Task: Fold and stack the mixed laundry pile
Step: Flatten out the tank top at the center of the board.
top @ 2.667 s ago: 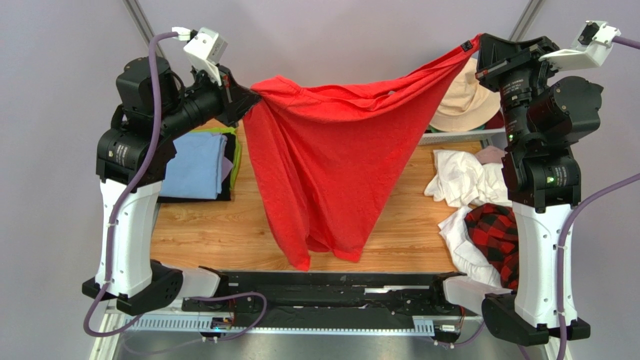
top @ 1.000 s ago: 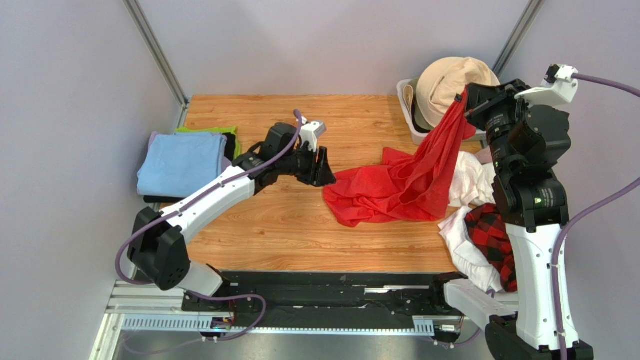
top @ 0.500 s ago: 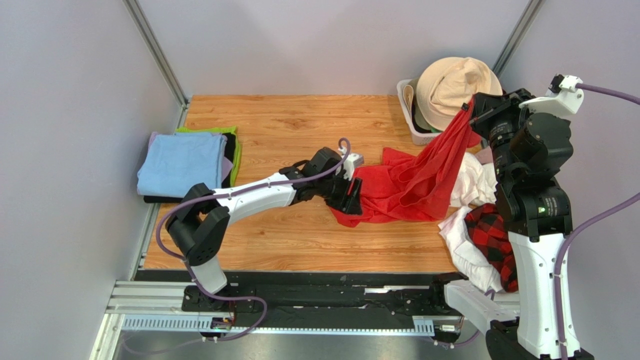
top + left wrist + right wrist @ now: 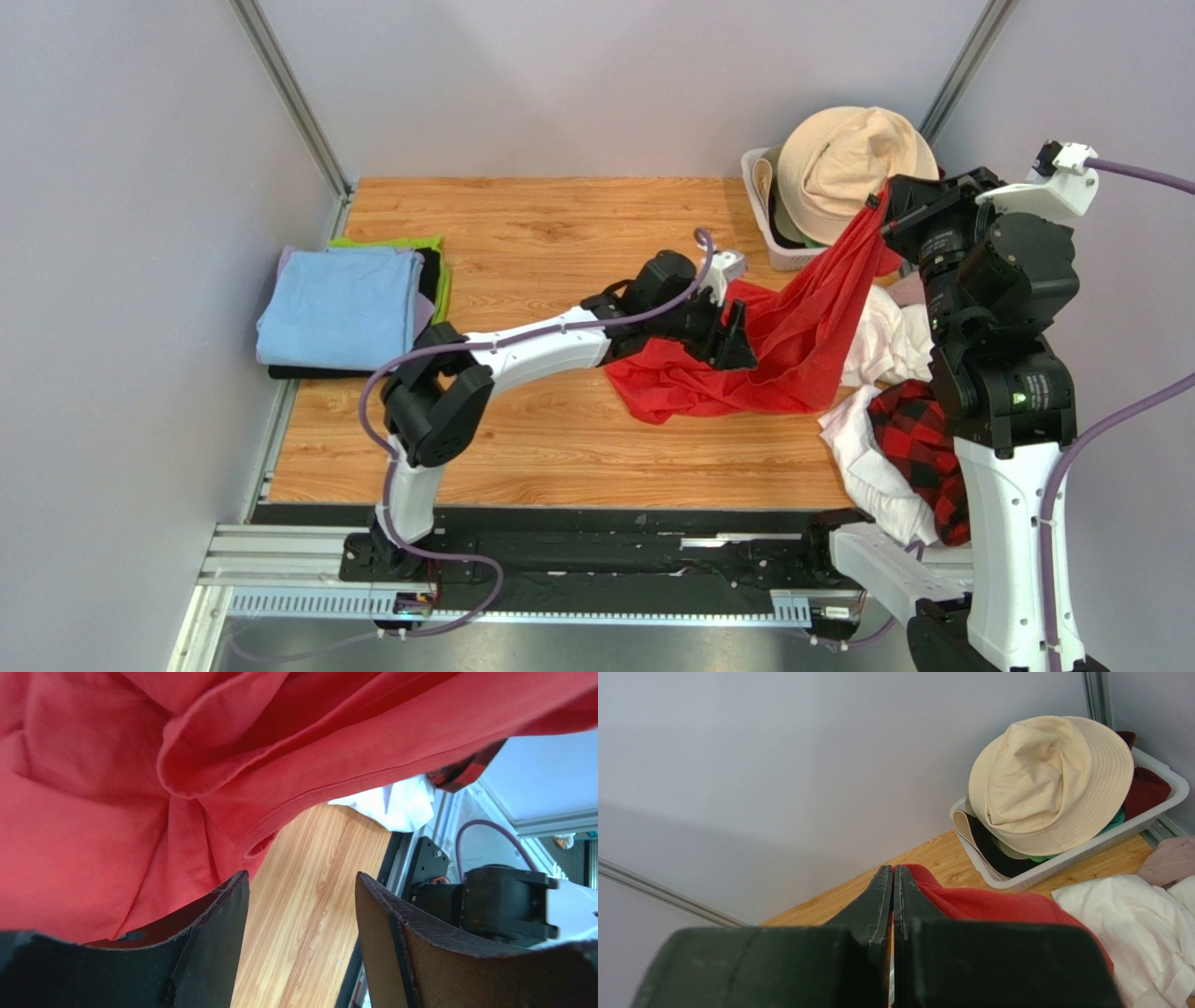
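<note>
A bright red T-shirt [image 4: 786, 336] hangs from my right gripper [image 4: 881, 210], which is shut on one corner, high beside the basket. The shirt's lower part lies bunched on the wood. In the right wrist view the shut gripper [image 4: 893, 871] has red cloth [image 4: 990, 903] at its tips. My left gripper [image 4: 732, 333] is open, low at the heap's left side. In the left wrist view the gripper [image 4: 302, 878] has only wood between its fingers, with red folds [image 4: 105, 812] above and to the left. White cloths [image 4: 881, 343] and a red-and-black plaid shirt [image 4: 926, 434] lie at the right edge.
A white basket [image 4: 765, 210] holding a beige bucket hat [image 4: 849, 154] stands at the back right. Folded light blue, black and green cloths [image 4: 344, 308] are stacked at the left. A pink piece [image 4: 1172, 861] lies by the white cloths [image 4: 1137, 931]. Grey walls close in on both sides.
The left gripper has let go of the shirt, dropped toward the table and swept right into the red heap, its jaws spreading wider. The right gripper keeps its hold and has come down a little.
</note>
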